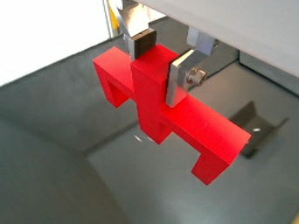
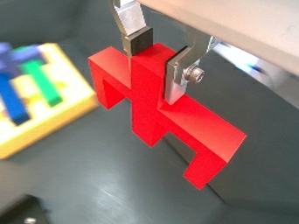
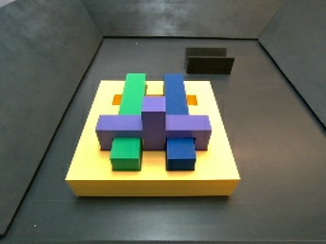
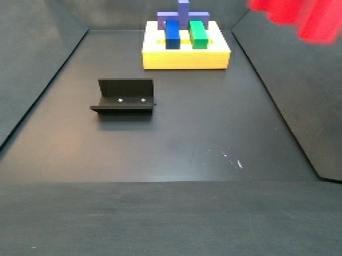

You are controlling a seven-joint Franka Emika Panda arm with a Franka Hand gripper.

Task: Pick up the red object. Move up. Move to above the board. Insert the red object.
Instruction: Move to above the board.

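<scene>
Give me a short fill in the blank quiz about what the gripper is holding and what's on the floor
1. The gripper is shut on the central post of the ___ object.
2. In both wrist views that piece hangs ___ the floor, touching nothing below.
3. The purple cross-shaped block sits on the ___ board.
4. The fixture stands on the floor, ___ from the board.

Missing words: red; above; yellow; apart

One red object point(image 1: 163, 109) — clamped between the two silver fingers point(image 1: 179, 77) of the single end effector point(image 1: 160, 59). One yellow board point(image 3: 152, 174) carries one purple cross-shaped block point(image 3: 152, 122), one green block point(image 3: 125, 153), one blue block point(image 3: 181, 153) — orange slots show too, count unclear. One dark fixture point(image 4: 124, 97) stands on the worktop point(image 4: 174, 140).
</scene>
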